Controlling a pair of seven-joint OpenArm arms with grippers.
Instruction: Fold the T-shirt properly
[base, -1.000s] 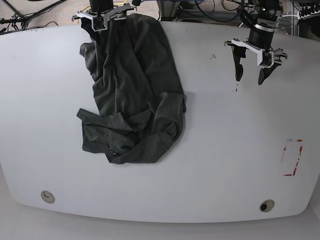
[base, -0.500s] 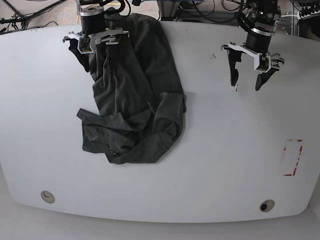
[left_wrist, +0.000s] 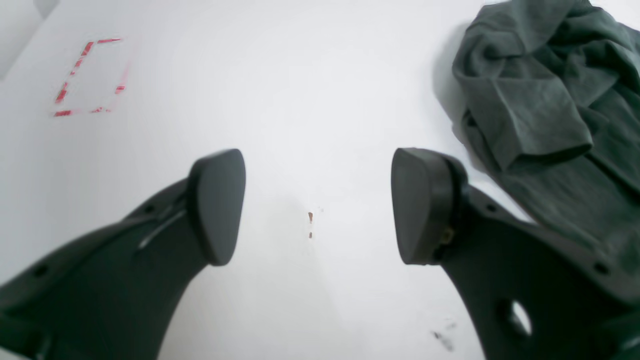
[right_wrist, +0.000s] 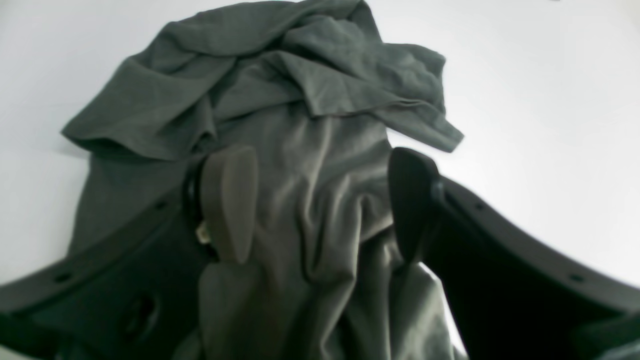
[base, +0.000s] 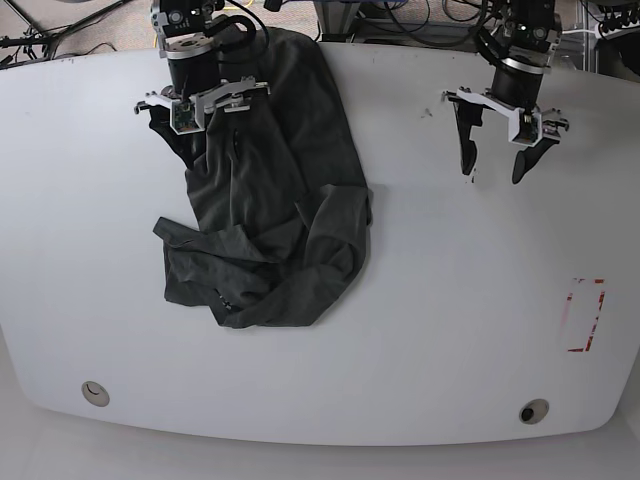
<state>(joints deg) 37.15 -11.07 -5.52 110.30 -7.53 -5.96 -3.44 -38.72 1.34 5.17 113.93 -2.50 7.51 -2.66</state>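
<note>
While the T-shirt (base: 265, 190) lies in a crumpled, twisted heap on the right arm's side of the white tabletop (base: 450, 300), the folding proper has not begun; the step in hand is, by my reading, spreading the garment flat. The right claw (right_wrist: 320, 200) hangs over the far end of the cloth with its jaws spread, fabric lying between them but not pinched. The left claw (left_wrist: 317, 205) is spread too, over bare tabletop well apart from the shirt, holding nothing. Next, each claw probably needs to find a hem or shoulder edge, close on it, and draw the cloth out smooth.
</note>
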